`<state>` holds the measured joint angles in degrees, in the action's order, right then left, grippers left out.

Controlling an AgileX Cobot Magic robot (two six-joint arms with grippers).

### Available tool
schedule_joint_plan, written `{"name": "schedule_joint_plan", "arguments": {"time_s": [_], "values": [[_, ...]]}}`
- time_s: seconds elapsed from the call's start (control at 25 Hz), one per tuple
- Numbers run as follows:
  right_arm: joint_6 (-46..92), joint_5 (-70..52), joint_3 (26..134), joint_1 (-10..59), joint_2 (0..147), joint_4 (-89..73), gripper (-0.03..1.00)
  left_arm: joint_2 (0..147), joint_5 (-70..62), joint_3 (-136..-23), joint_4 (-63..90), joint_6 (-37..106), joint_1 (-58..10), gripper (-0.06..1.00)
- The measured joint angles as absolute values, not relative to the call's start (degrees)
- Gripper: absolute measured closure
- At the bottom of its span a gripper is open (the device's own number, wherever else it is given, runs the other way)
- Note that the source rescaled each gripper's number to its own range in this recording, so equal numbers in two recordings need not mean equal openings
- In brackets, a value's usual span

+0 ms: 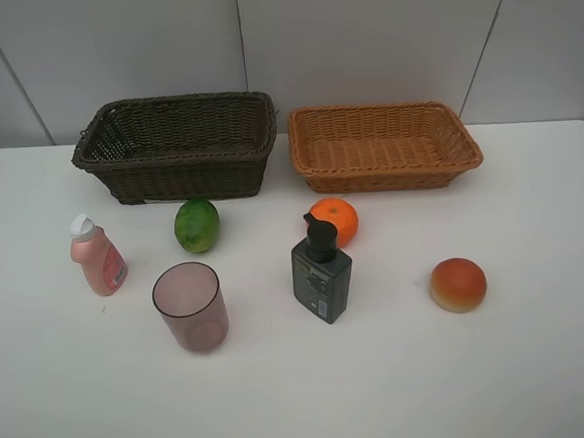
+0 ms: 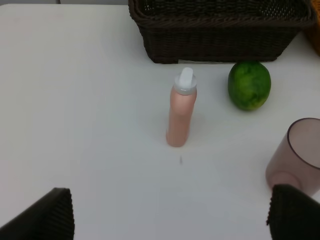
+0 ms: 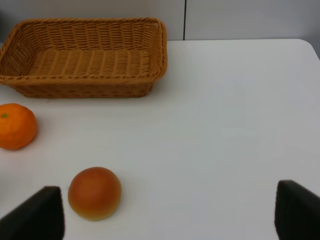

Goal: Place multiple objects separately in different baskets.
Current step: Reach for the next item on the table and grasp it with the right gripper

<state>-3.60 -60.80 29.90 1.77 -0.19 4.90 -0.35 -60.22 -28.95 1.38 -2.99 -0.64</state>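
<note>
The left hand (image 2: 170, 215) spreads wide, empty. The pink bottle (image 2: 181, 112) stands upright beyond it, likely light, slick plastic, best pinched at mid-body. The right hand (image 3: 167, 212), also apart and empty, faces the peach (image 3: 94, 193), round and liable to roll. The dark basket (image 2: 215, 35) and tan basket (image 3: 85, 82) sit far. The cup (image 2: 297, 155) and green fruit (image 2: 249, 85) stand right of the bottle, not blocking it.

Dark basket (image 1: 188, 171), tan basket (image 1: 385, 179) woven wicker; cup (image 1: 190, 306) translucent smooth plastic; table (image 1: 543, 362) matt white
</note>
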Motion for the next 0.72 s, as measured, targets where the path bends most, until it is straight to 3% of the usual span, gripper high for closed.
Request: {"name": "schedule_joint_plan", "arguments": {"time_s": [0.72], "values": [[-3.6, -60.8, 29.9, 1.8, -0.2, 4.9, 0.06, -0.3, -60.2, -28.9, 1.4, -3.0, -0.6, -0.06]]}}
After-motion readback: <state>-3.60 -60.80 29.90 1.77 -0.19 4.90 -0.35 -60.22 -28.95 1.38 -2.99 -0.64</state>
